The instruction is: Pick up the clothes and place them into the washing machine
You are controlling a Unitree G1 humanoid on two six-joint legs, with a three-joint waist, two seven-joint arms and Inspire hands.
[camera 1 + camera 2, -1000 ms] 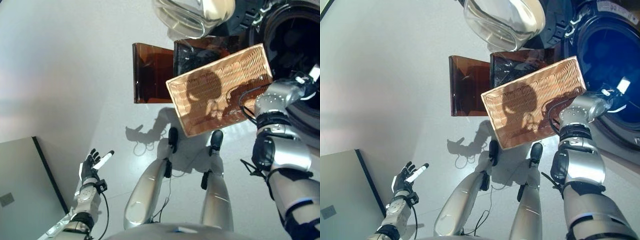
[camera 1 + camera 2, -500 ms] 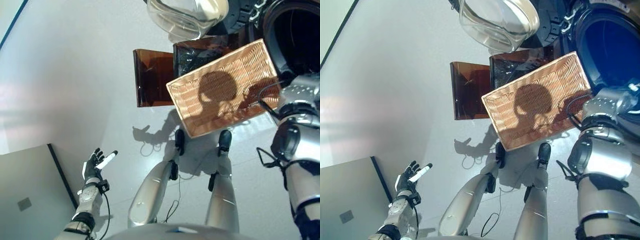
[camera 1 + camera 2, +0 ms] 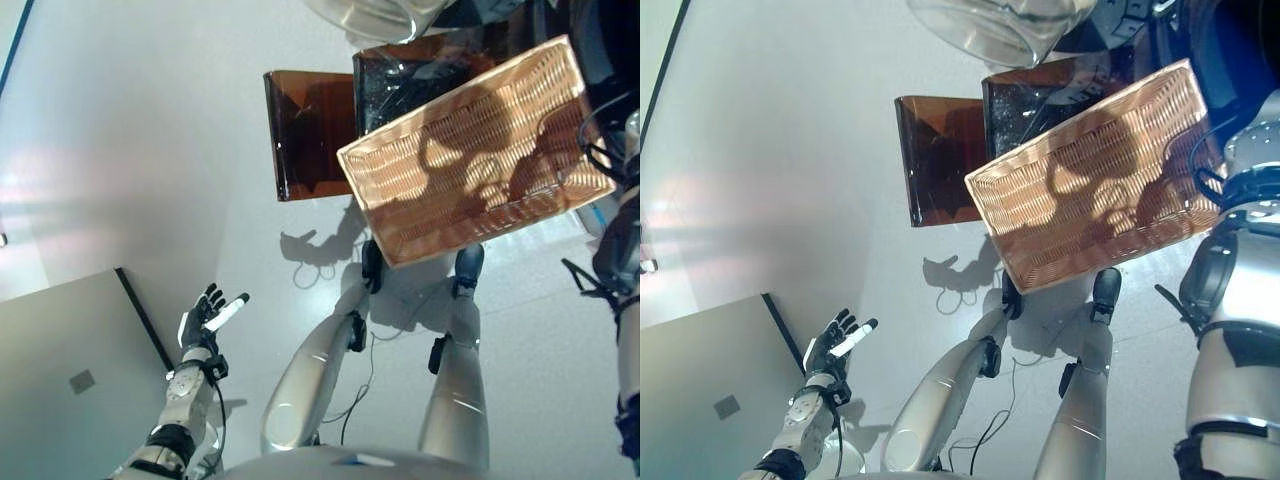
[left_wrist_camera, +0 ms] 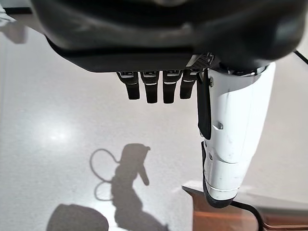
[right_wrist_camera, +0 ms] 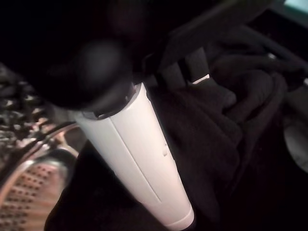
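Reaching deeper than before, the right hand is inside the drum, fingers curled on dark clothes; release comes next. Left hand hangs spread, lower left.

Since a second ago the camera has tipped, sliding the whole scene toward the upper right: the wicker basket is now nearer the right edge, and the washing machine's glass door is cut off at the top. The right arm has slipped mostly out of frame at right
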